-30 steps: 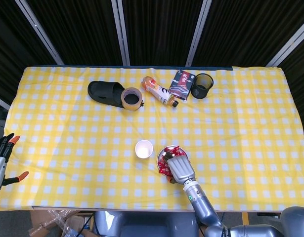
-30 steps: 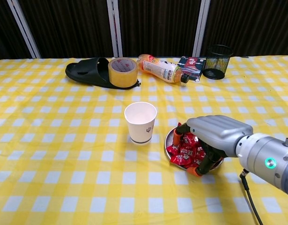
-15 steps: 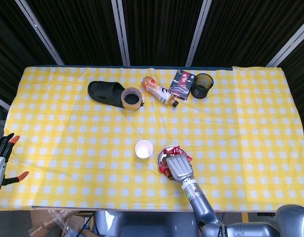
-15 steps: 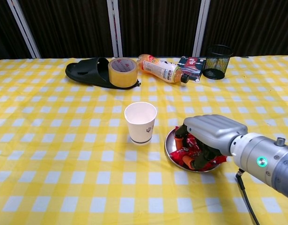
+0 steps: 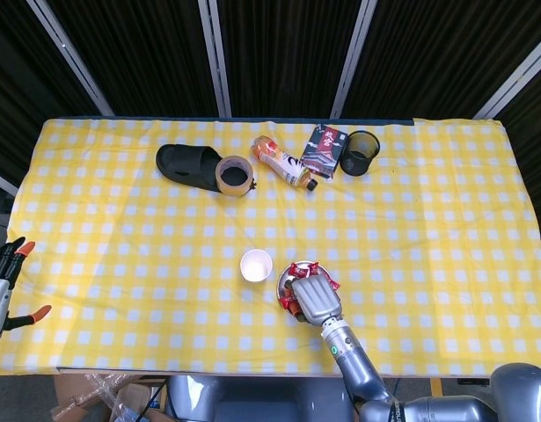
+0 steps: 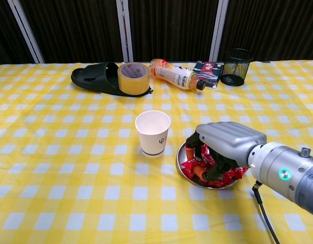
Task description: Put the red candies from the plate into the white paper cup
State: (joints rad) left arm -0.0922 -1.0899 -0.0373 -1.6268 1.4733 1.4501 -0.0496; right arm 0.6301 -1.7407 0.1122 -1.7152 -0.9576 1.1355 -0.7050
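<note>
Right hand sits low over the plate, fingers curled down into the pile of red candies; cannot tell if any candy is actually pinched, fingertips are buried in wrappers. Plate is small, metal and shallow, near the front edge of the yellow checked surface. Candies all seem to be on the plate, a few wrapper ends hanging over the rim. Judgement: they're light, crinkly and slippery, wrapped pieces that slide and bunch; best taken one at a time by the body or a twisted wrapper end, with a gentle pinch. White paper cup stands upright just left of the plate, apart from it; it looks light and easy to tip, so drop from above. Left hand is well off at the surface's left edge, released, fingers spread, holding nothing. Far side: black slipper, tape roll, bottle lying down, mesh pen cup.
</note>
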